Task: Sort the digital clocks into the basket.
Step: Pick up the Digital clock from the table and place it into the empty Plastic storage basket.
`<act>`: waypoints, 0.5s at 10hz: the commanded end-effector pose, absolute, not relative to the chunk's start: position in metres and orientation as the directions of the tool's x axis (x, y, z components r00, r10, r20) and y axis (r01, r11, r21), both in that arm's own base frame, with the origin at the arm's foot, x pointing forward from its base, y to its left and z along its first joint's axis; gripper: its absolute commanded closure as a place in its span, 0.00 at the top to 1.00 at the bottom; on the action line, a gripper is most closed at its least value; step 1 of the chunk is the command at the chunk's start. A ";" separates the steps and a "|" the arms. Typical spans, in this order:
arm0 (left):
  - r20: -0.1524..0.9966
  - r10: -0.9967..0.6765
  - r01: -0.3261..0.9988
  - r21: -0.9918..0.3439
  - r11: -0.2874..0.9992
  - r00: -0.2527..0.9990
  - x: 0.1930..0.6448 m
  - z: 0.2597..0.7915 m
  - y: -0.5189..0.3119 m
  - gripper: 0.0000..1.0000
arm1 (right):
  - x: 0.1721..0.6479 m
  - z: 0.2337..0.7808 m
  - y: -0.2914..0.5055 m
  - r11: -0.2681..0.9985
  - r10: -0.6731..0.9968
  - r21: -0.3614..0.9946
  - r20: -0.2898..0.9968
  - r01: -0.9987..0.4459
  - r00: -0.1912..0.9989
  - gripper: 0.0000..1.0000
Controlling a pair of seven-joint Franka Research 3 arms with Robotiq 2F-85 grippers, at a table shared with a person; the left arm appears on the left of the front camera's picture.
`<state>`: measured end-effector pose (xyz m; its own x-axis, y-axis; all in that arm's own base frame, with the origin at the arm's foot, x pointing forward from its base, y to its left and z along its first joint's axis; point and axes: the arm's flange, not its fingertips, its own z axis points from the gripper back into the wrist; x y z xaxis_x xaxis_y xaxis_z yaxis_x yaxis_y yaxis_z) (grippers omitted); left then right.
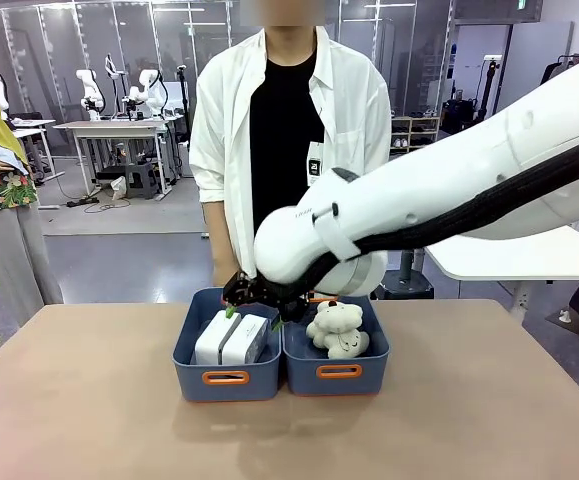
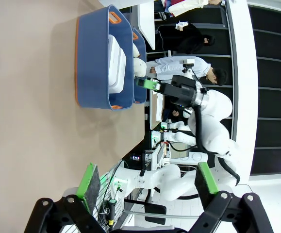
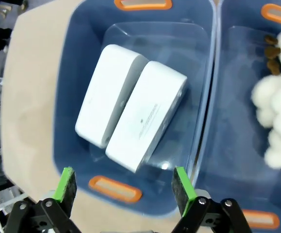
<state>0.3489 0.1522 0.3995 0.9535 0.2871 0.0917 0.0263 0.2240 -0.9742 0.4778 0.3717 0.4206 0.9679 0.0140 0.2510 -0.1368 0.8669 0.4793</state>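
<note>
Digital clocks (image 3: pixel 130 116), both of them, lie side by side and touching inside the left of two blue bins, the basket (image 1: pixel 226 375). In the right wrist view we see them as two white rounded blocks set at a slant on the bin floor, with faint grey print on the upper face of the nearer one. In the front view they stand as a white pair (image 1: pixel 232 338) in the same bin, behind its orange handle slot.

Just beside it on the right, wall to wall, sits the second bin (image 1: pixel 337 377), and we see fluffy cream plush toys (image 1: pixel 337 330) piled in it.

Our right pincer (image 3: pixel 124 187) hangs above the basket's near end with its green pads spread wide and nothing between them; in the front view it sits at the bins' far edge (image 1: pixel 254 300), partly covered by the white arm reaching in from the right.

Our left pincer (image 2: pixel 147 180) is also spread wide and empty, held well away from the bins over the tan surface (image 1: pixel 79 410).

A person in a white shirt (image 1: pixel 289 130) stands at the far side, directly behind the bins.
</note>
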 end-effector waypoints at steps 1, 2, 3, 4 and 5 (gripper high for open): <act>0.077 0.287 0.015 -0.977 0.214 0.955 0.346 0.406 0.153 1.00 | 0.453 0.471 0.305 0.813 -0.016 0.574 0.191 -0.098 0.982 1.00; 0.077 0.287 0.015 -0.977 0.214 0.955 0.346 0.406 0.153 1.00 | 0.441 0.486 0.270 0.780 -0.050 0.621 0.193 -0.083 0.980 1.00; 0.077 0.287 0.015 -0.977 0.214 0.955 0.346 0.406 0.153 1.00 | 0.427 0.493 0.237 0.735 -0.057 0.674 0.164 -0.070 0.985 1.00; 0.077 0.287 0.015 -0.977 0.214 0.955 0.346 0.406 0.153 1.00 | 0.412 0.497 0.198 0.684 -0.094 0.729 0.135 -0.034 0.986 1.00; 0.077 0.287 0.015 -0.977 0.214 0.955 0.346 0.406 0.153 1.00 | 0.395 0.501 0.157 0.643 -0.139 0.766 0.115 0.001 0.984 1.00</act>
<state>0.3487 0.1526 0.3997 0.9532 0.2880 0.0921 0.0264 0.2241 -0.9742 0.4177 0.1968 0.5170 0.9836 -0.1204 0.1346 -0.0212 0.6633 0.7481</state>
